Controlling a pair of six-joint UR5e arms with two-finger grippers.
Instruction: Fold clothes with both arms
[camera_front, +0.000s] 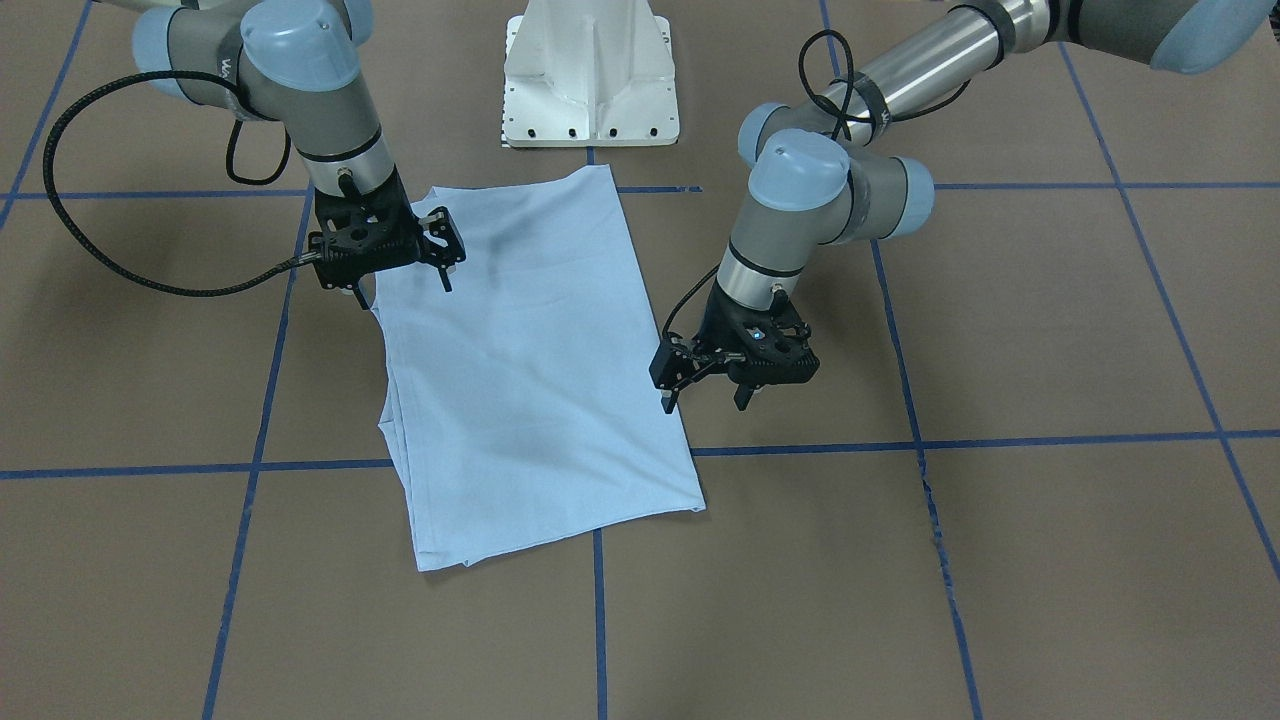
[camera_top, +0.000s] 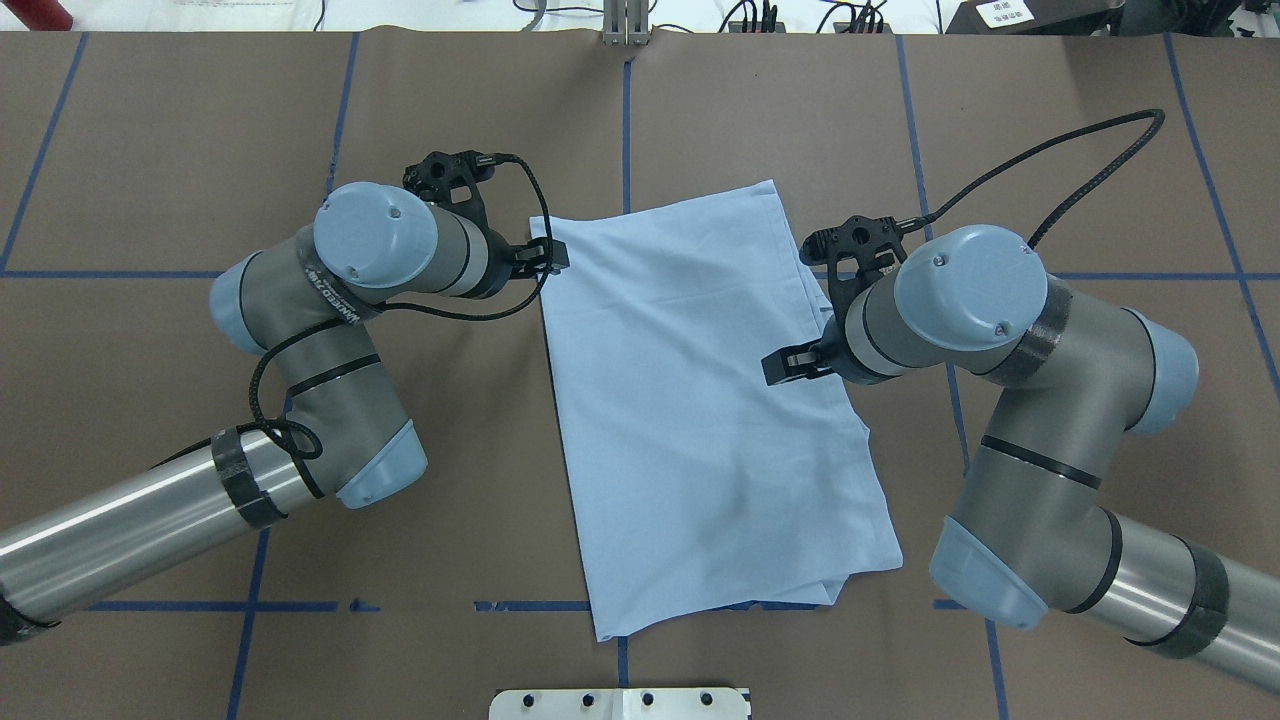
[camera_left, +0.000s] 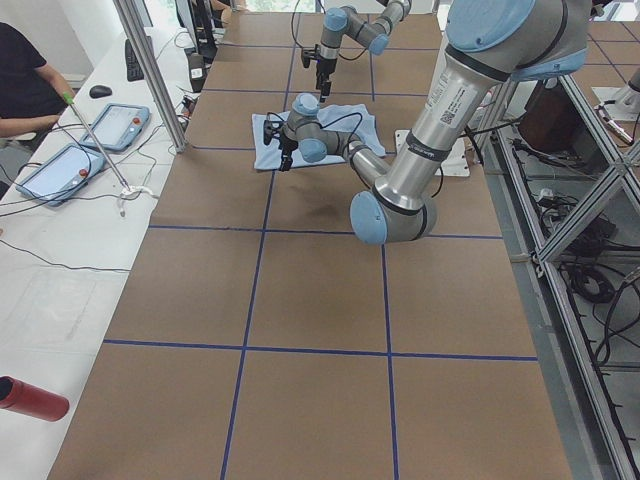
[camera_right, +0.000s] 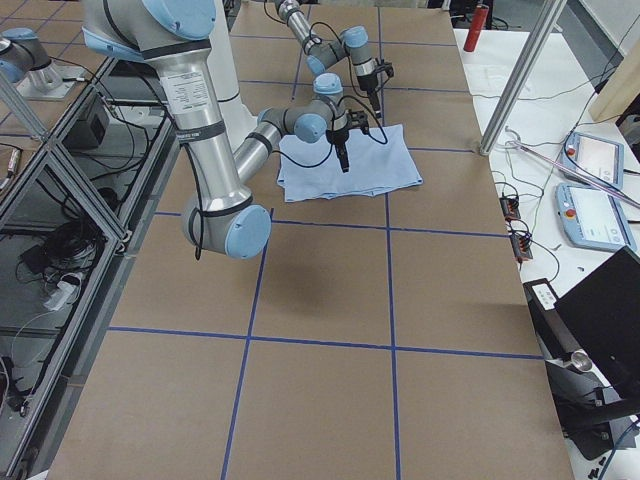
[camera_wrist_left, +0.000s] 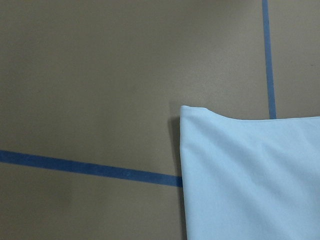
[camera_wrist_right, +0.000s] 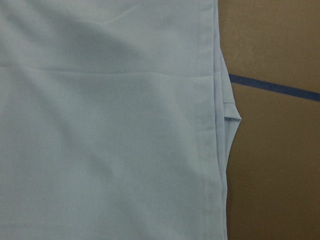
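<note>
Risk: jaws pinching only the top layer would likely peel the fold open, and uneven lifts would skew it.
T-shirt (camera_top: 690, 400): light blue, a smooth long rectangle, print hidden, layers peeking along one edge.
Place: centre of the overhead view, flat on the table (camera_top: 200, 150).
Left jaws: spread, empty, beside its upper-left corner.
Right jaws: spread, empty, over its right edge.

Folded blue T-shirt (camera_right: 385, 165) on brown table (camera_right: 320, 300), near right arm (camera_right: 205, 140) and left arm (camera_right: 352, 42)
</note>
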